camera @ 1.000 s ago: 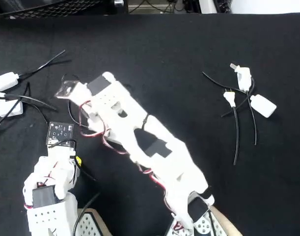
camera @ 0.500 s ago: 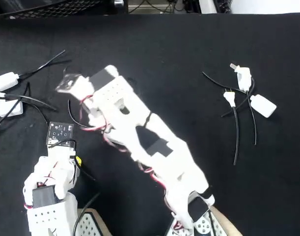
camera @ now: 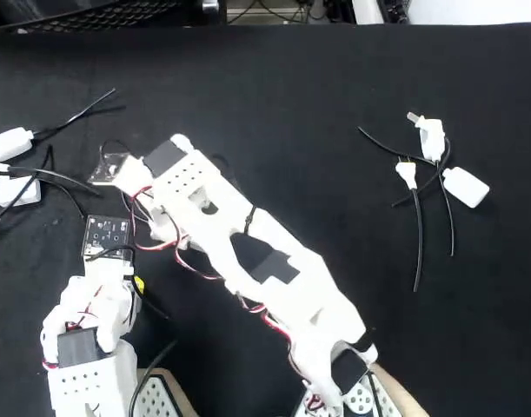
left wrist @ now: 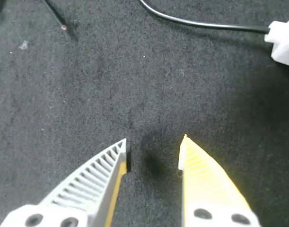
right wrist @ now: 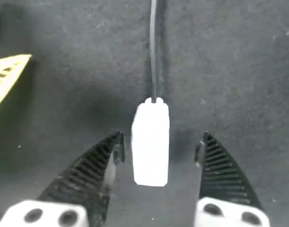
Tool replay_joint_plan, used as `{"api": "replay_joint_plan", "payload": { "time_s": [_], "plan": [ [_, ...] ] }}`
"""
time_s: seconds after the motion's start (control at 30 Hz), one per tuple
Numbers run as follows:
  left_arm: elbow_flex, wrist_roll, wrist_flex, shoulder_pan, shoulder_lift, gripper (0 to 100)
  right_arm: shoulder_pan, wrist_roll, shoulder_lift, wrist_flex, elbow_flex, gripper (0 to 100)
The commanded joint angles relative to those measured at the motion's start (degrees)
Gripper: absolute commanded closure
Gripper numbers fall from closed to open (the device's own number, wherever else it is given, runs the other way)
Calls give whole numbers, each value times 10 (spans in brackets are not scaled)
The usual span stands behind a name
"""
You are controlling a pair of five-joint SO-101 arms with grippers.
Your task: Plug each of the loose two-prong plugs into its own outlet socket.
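My right gripper (right wrist: 161, 137) is open, its black fingers on either side of a white plug body (right wrist: 151, 142) that lies on the black cloth with its thin black cable (right wrist: 153, 47) running away. From above, the right gripper (camera: 109, 167) sits at the left of the table on the long arm. My left gripper (camera: 107, 233) is just in front of it. It stands open over bare cloth (left wrist: 154, 140), with one grey and one yellow finger (left wrist: 201, 175). More white plug and socket pieces (camera: 11, 141) lie at the far left.
A second cluster of white pieces with black cables (camera: 432, 135) lies at the right. A white piece (left wrist: 284, 42) on a cable lies just beyond the left gripper. The left arm's yellow fingertip (right wrist: 7, 75) is close beside the right gripper. The table's far edge (camera: 265, 24) runs along the back.
The right arm's wrist swung a little, first toward the back, then left and nearer the left gripper. The left arm stayed still.
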Motion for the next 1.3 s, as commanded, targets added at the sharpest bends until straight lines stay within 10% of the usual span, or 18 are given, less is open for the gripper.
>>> {"api": "replay_joint_plan", "payload": {
  "time_s": [0.0, 1.27],
  "plan": [
    [9, 1, 4, 4, 0, 816, 10, -2, -26, -13, 6, 757],
    [9, 1, 4, 3, 0, 816, 159, 131, 85, -43, -77, 756]
  ]
}}
